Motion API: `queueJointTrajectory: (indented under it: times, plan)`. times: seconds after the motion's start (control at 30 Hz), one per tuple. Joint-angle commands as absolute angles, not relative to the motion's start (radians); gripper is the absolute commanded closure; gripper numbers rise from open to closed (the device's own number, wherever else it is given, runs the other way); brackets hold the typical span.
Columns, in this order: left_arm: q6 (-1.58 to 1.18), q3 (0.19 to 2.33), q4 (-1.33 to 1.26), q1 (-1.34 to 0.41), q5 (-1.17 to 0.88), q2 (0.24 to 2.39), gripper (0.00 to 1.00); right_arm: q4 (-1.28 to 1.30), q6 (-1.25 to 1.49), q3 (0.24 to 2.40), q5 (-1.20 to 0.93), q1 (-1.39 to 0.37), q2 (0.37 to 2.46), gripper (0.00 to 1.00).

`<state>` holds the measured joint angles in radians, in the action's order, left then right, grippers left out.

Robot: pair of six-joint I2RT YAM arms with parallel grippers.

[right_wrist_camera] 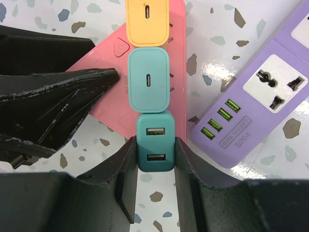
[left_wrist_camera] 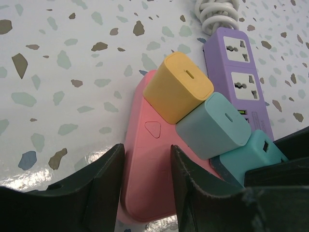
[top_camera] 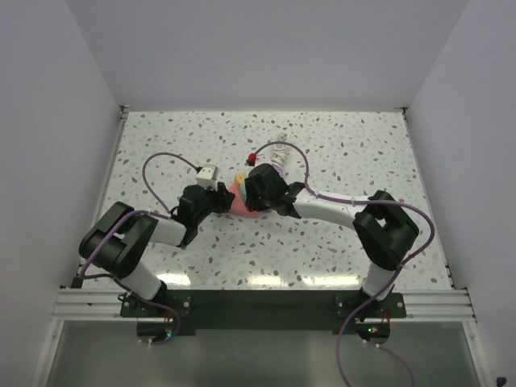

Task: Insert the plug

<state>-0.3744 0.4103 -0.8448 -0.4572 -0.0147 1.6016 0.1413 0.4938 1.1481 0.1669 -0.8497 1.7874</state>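
Pink power strip [left_wrist_camera: 149, 183] lies under the left gripper [left_wrist_camera: 146, 149], jaws closed on it, while the right gripper [right_wrist_camera: 154, 140], clamped on the dark teal plug [right_wrist_camera: 155, 151] at the strip's end, looks mid-insertion and likely needs a straight, firm push home.

Readable marks:
- purple power strip [right_wrist_camera: 270, 104]: small printed label on its end past green USB ports, reads "S204"; line of finer print just above it too small to read.
- pink power strip [right_wrist_camera: 104, 63], left of purple power strip: raised triangle sign [left_wrist_camera: 153, 128] on top face, near yellow charger [left_wrist_camera: 177, 87].
- chargers beside purple power strip: no lettering legible.
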Motion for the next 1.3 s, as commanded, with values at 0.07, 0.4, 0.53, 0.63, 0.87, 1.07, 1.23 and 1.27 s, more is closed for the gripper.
queueJointTrajectory:
  times: [0.07,0.4,0.53,0.63,0.87,1.07,1.23,1.27]
  plan:
    - [-0.357,0.399,-0.848,-0.465,-0.063,1.612,0.54,0.187,0.494,1.089,0.178,-0.85,1.894,1.0]
    - [-0.351,0.402,-0.844,-0.466,-0.061,1.614,0.54,0.166,0.508,1.075,0.152,-0.85,1.937,1.0]
    - [-0.345,0.405,-0.839,-0.466,-0.057,1.605,0.53,0.187,0.502,1.08,0.179,-0.853,1.922,1.0]
    - [-0.342,0.411,-0.813,-0.466,-0.038,1.582,0.44,0.224,0.486,1.103,0.225,-0.853,1.898,1.0]
    - [-0.353,0.405,-0.735,-0.466,0.035,1.484,0.2,0.256,0.454,1.137,0.288,-0.848,1.844,1.0]
    - [-0.396,0.397,-0.614,-0.466,0.167,1.33,0.1,0.239,0.416,1.173,0.284,-0.838,1.781,0.79]
    - [-0.422,0.405,-0.457,-0.466,0.275,1.159,0.08,0.203,0.359,1.195,0.276,-0.831,1.675,0.52]
    - [-0.423,0.402,-0.443,-0.466,0.281,1.134,0.08,0.199,0.35,1.196,0.278,-0.831,1.661,0.46]
